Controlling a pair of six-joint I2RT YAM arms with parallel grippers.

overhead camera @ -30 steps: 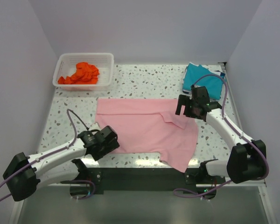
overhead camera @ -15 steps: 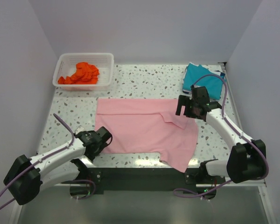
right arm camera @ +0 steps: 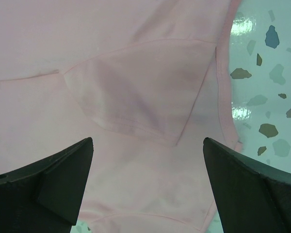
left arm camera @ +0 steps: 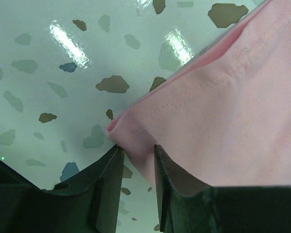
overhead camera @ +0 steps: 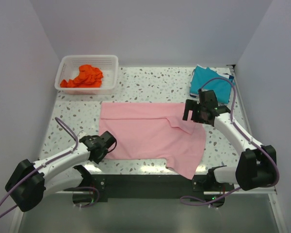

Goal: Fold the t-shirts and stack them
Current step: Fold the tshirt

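Observation:
The light pink t-shirt (overhead camera: 150, 131) lies spread flat mid-table, one sleeve folded onto its body (right arm camera: 145, 92). My left gripper (overhead camera: 108, 145) is at the shirt's near left corner. In the left wrist view the hemmed corner (left arm camera: 136, 141) lies between the two fingers of that gripper (left arm camera: 138, 153). My right gripper (overhead camera: 194, 112) hovers wide open over the shirt's far right part, with only pink cloth (right arm camera: 136, 184) beneath its jaws (right arm camera: 148, 145). A teal t-shirt (overhead camera: 211, 85) lies folded at the back right. An orange-red t-shirt (overhead camera: 85, 76) is bunched in the basket.
A white mesh basket (overhead camera: 89, 58) stands at the back left corner. Speckled tabletop (overhead camera: 150, 80) shows behind the pink shirt and to its left (left arm camera: 48, 73). White walls enclose the table on three sides.
The left gripper has slid a little toward the shirt's near left corner and its jaws are closing in on the cloth. The right arm has not moved.

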